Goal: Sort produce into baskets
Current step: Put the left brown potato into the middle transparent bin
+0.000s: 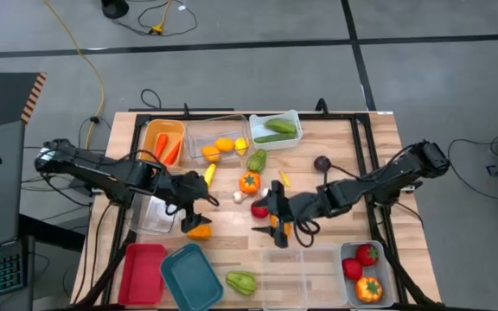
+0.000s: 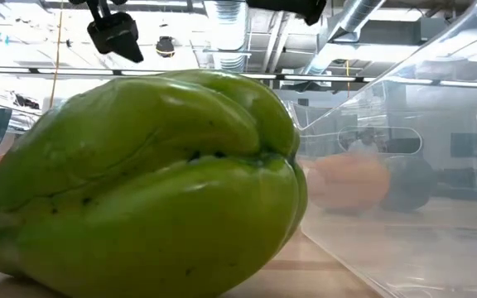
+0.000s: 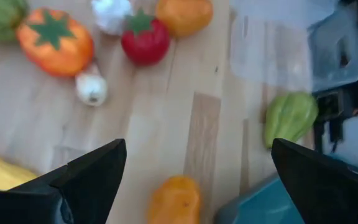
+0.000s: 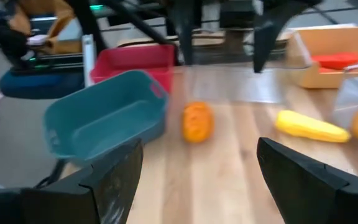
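Orange piece point(image 1: 199, 231) lies loose on the table, just below the left gripper point(image 1: 194, 213) in the high view, near the teal bin point(image 1: 191, 276). In the left wrist view it sits between the two fingers point(image 3: 86, 180) and a little ahead, nothing touching it. Its long axis runs roughly along the gripper's line of sight, so the fingers flank its long sides.

Left gripper: fingers spread wide, empty. It is the nearer arm by far.

Right gripper point(image 1: 277, 226): fingers apart, nothing between them, over mid-table beside the red tomato point(image 1: 258, 209). From its wrist view the same orange piece lies straight ahead but well apart, with a yellow piece point(image 4: 309, 126) off to one side.

Judgement: the piece looks free for a pick by the left arm, a short drop onto it. Which bin it belongs in is unclear; the orange bin point(image 1: 150, 138) at the table's far edge already holds orange and red items.

Green pepper point(image 1: 241, 282) rests beside the teal bin, against a clear bin point(image 1: 305, 263).
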Controlling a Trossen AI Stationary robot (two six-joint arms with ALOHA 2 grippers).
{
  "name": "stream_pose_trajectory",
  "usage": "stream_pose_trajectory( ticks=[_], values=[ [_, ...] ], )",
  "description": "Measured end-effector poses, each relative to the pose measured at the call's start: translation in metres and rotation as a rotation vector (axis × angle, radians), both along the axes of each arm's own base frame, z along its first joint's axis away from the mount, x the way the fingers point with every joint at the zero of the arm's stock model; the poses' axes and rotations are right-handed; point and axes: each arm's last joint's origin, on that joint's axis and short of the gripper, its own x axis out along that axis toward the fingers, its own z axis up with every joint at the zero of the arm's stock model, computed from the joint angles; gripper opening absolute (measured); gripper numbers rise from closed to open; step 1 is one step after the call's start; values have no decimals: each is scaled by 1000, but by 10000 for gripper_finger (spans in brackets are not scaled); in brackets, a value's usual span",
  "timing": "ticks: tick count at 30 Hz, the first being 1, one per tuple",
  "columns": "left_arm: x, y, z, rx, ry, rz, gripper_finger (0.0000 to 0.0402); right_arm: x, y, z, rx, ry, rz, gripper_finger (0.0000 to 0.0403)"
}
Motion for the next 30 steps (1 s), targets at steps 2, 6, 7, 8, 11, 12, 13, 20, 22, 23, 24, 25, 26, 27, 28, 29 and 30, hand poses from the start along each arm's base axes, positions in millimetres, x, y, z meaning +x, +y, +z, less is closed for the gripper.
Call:
stream_pose_trajectory(
  ticks=[2, 6, 7, 8, 11, 12, 13, 20, 22, 23, 24, 25, 26, 27, 28, 29, 30],
  values=[
    [7, -6, -11, 10, 53, -17, 389, -3, 7, 0, 1, 0, 23, 341],
    [20, -18, -36, 1, 167, -72, 389, -7, 18, 0, 3, 0, 56, 341],
    [23, -20, -43, -2, 203, -81, 389, -8, 20, 0, 3, 0, 62, 341],
    [25, -21, -48, 3, 246, -86, 389, -9, 22, 0, 4, -1, 67, 341],
    [31, -24, -61, 37, 365, -101, 389, -10, 26, 0, 3, -1, 81, 341],
    [33, -24, -66, 55, 401, -112, 389, -11, 27, 0, 3, -1, 84, 341],
    [35, -25, -69, 75, 427, -122, 389, -11, 28, 0, 3, -1, 86, 341],
    [49, -29, -93, 133, 527, -186, 389, -11, 28, 0, 3, -1, 86, 341],
    [50, -30, -99, 116, 552, -198, 389, -11, 27, 0, 3, -1, 86, 341],
    [51, -31, -101, 109, 562, -202, 389, -11, 27, 0, 3, 0, 86, 341],
    [51, -31, -102, 104, 568, -207, 389, -11, 27, 0, 3, 0, 86, 341],
    [51, -32, -103, 102, 572, -210, 389, -11, 27, 0, 3, 0, 86, 341],
    [51, -33, -103, 104, 572, -212, 389, -11, 27, 0, 3, 0, 86, 341],
    [51, -33, -103, 107, 570, -212, 389, -11, 27, 0, 2, 1, 86, 341],
    [50, -34, -103, 120, 567, -210, 389, -11, 27, 0, 2, 1, 86, 341],
    [50, -34, -103, 134, 566, -206, 389, -11, 27, 0, 2, 1, 86, 341],
    [50, -34, -103, 143, 567, -207, 389, -11, 27, 0, 2, 1, 86, 341]
  ],
)
